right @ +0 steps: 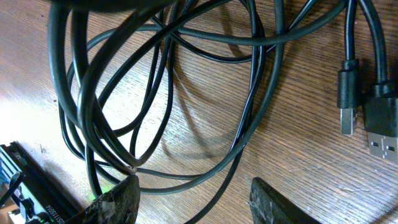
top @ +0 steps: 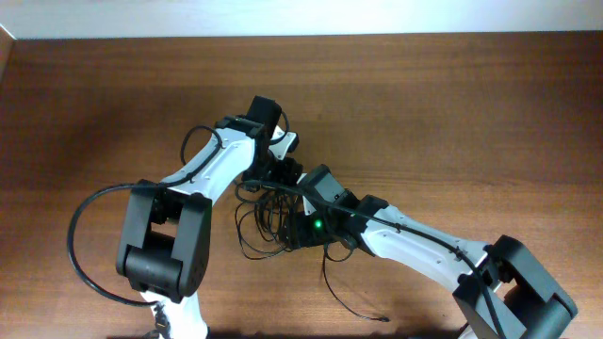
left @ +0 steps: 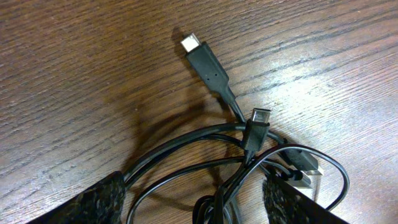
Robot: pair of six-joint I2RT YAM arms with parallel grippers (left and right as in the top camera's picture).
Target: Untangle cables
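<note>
A tangle of thin black cables lies on the wooden table between the two arms. In the left wrist view a USB-C plug lies free on the wood, and a second plug rests on looped cords. My left gripper is open, its fingers straddling several cords. In the right wrist view coiled loops fill the frame, with two USB-A plugs at the right. My right gripper is open, with cords running between its fingers. Both grippers meet over the tangle.
One thin cord trails from the tangle toward the front edge. The left arm's thick fixed cable loops out at the left. A green light glows on the right wrist. Bare wooden table lies around.
</note>
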